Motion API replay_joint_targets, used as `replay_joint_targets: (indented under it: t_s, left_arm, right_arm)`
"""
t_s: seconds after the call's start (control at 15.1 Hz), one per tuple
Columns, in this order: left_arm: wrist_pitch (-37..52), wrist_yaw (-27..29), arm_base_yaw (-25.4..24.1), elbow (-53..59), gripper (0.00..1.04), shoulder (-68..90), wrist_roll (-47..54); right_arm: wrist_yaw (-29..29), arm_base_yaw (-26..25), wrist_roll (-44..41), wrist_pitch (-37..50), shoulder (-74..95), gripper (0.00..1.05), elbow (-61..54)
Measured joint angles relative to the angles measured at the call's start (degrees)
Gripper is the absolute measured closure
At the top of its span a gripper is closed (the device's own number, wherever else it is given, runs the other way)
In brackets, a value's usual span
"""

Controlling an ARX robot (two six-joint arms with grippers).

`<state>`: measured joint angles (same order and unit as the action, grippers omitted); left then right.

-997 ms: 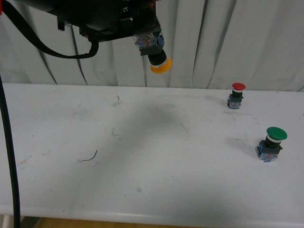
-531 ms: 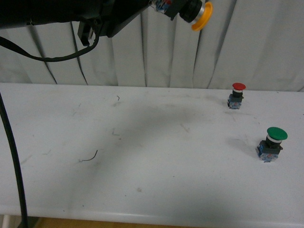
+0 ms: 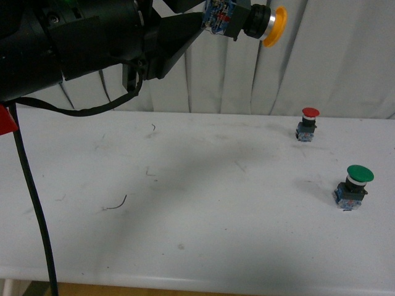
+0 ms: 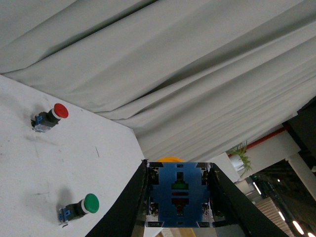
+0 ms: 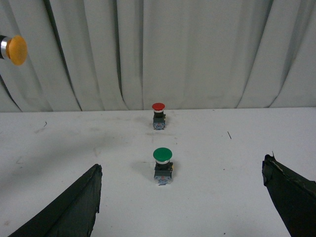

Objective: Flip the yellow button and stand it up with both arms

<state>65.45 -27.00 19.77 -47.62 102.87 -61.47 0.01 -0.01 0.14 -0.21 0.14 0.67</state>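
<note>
Hanging high above the table (image 3: 185,222) in front view, the yellow button (image 3: 247,21) lies sideways, cap pointing right, pinched by the left gripper (image 3: 207,17). Table's right side: red button (image 3: 308,123) & green button (image 3: 353,187), both upright. Left wrist: black fingers (image 4: 132,205) clamp its blue base. Right wrist: right gripper (image 5: 181,167) spread wide, apparently empty; yellow cap shows well apart from it.

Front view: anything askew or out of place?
Only the yellow-capped push-button with blue base: it lies sideways in the left pincer, high above the white table, cap pointing right. The red-capped button and green-capped button stand upright on the table.
</note>
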Motion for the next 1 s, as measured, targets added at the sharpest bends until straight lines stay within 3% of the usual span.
replay_joint_targets:
  t_s: [0.4, 0.53, 0.66, 0.8, 0.86, 1.0]
  left_arm:
    - [-2.4, 0.0, -0.4, 0.1, 0.74, 0.3, 0.0]
    - [-3.4, 0.0, -0.1, 0.0, 0.74, 0.3, 0.4]
    - [-2.6, 0.0, 0.2, 0.0, 0.74, 0.3, 0.4]
    - [-3.7, 0.1, 0.3, -0.2, 0.74, 0.3, 0.5]
    - [-4.5, 0.1, 0.5, -0.4, 0.74, 0.1, 0.5]
    - [-5.6, 0.5, 0.8, -0.5, 0.74, -0.7, 1.5]
  right_arm:
    - [0.0, 0.0, 0.0, 0.0, 0.0, 0.06, 0.0]
    - [-0.4, 0.1, 0.8, 23.1, 11.2, 0.06, -0.2]
    - [0.0, 3.3, 2.0, 51.3, 40.1, 0.06, 0.6]
    - [0.1, 5.7, 4.1, 71.1, 64.5, 0.06, 10.5]
    - [0.1, 7.0, 4.6, 74.4, 74.3, 0.06, 17.6]
    - [-0.6, 9.6, 6.7, 71.5, 90.3, 0.06, 30.2]
